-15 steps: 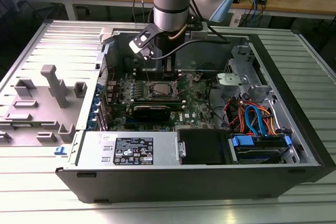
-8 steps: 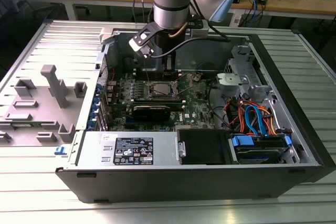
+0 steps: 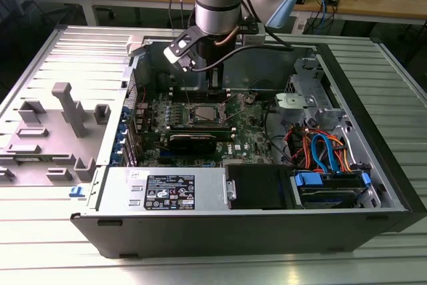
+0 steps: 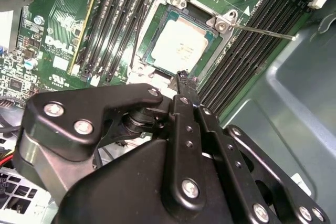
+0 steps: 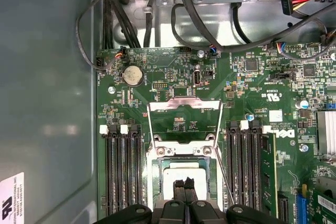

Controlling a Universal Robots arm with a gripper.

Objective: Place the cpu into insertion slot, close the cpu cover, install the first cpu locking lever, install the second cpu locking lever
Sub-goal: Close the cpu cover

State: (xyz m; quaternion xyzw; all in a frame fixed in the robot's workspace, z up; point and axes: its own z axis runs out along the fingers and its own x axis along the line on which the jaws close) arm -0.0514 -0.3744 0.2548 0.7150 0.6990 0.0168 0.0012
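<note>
At twelve o'clock of the insertion slot (image 3: pixel 203 113) in the exterior view, my claw (image 3: pixel 214 86) hangs pinched shut, empty. The cpu (image 4: pixel 178 45) lies seated there; the cpu cover (image 5: pixel 184 105) stands open. Closing it is in hand, I judge: push that frame down.

Light in the exterior view is bright and even, looks like it's from above, though the ribbed table (image 3: pixel 47 238) blows out white toward the exterior view's left and the case (image 3: pixel 233 231) interior sits in shadow. In the second wrist view the cpu (image 4: pixel 178 45) top glares pale.
</note>
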